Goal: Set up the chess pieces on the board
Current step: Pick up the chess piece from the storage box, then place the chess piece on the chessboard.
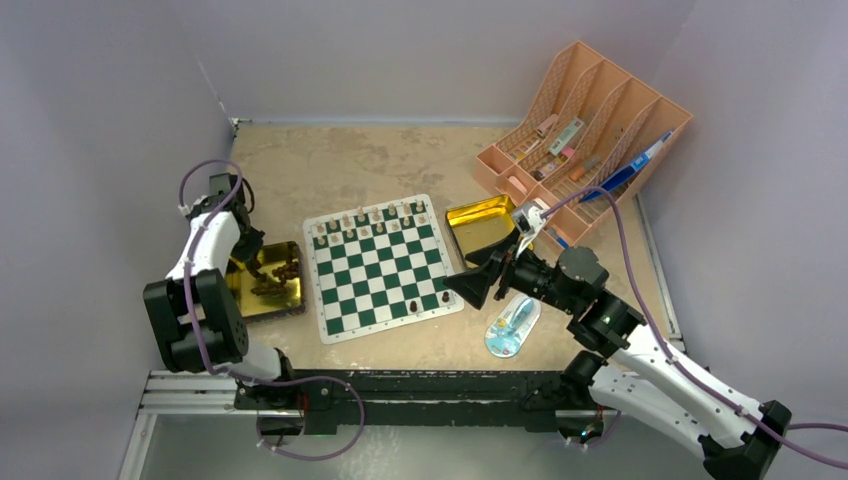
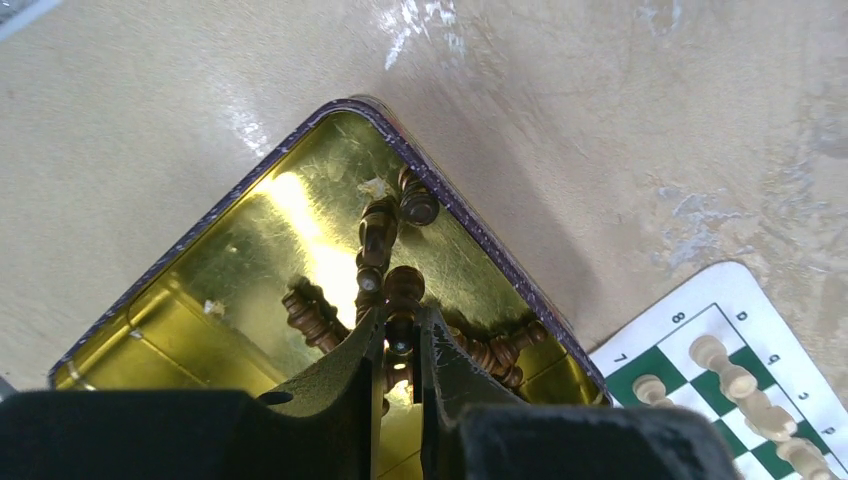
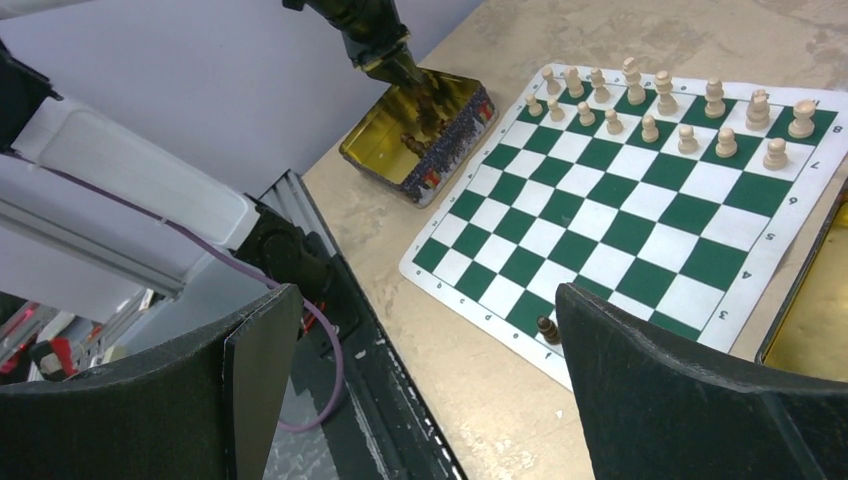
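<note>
Left arm (image 1: 205, 250) and right arm (image 1: 680, 385) wore white link shells, black joint housings and purple cables (image 3: 338, 375) looped alongside. Left gripper (image 2: 400, 350) and right gripper (image 3: 425, 300) had matte black, wedge-shaped fingers (image 3: 680, 390).

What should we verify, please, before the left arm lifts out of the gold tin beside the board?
1. Left jaws closed on a dark piece inside the gold tin: ok.
2. Only that one piece caught: cannot tell; other dark pieces lie close by.
3. Near rows of the board have free squares: ok; only two placed dark pieces stand there.
4. Light pieces stand on the far two rows: ok.
5. Right jaws open and empty, hovering by the board's right edge: ok.
</note>
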